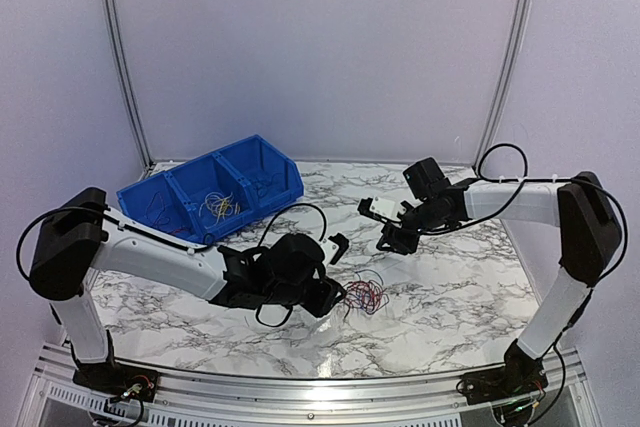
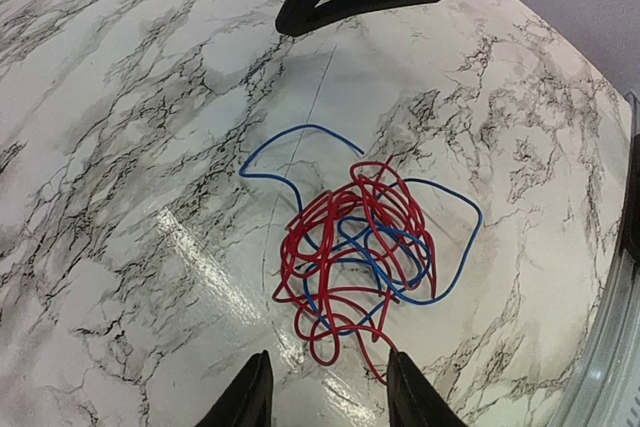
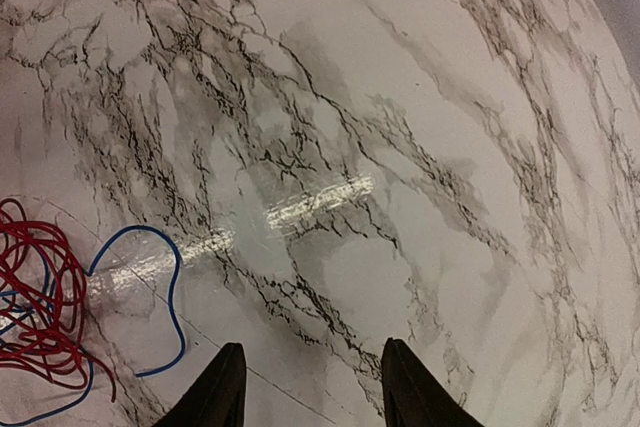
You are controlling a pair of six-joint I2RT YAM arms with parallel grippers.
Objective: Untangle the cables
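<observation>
The cables [image 2: 355, 247] are a fist-sized tangle of thin red and blue wires lying on the marble table; they also show in the top view [image 1: 366, 295] and at the left edge of the right wrist view [image 3: 40, 302]. My left gripper [image 2: 328, 362] is open just short of the tangle, whose nearest red loops reach between its fingertips, one strand close to the right finger [image 2: 400, 387]. In the top view this gripper [image 1: 335, 297] sits low at the tangle's left side. My right gripper [image 3: 313, 347] is open over bare marble, off to the side of the cables and holding nothing.
A blue bin [image 1: 150, 197] with three compartments stands at the back left, with thin yellow wires [image 1: 220, 205] in its middle compartment. The right gripper [image 1: 388, 243] hangs above the table beyond the tangle. A metal rail [image 1: 300, 382] runs along the table's near edge.
</observation>
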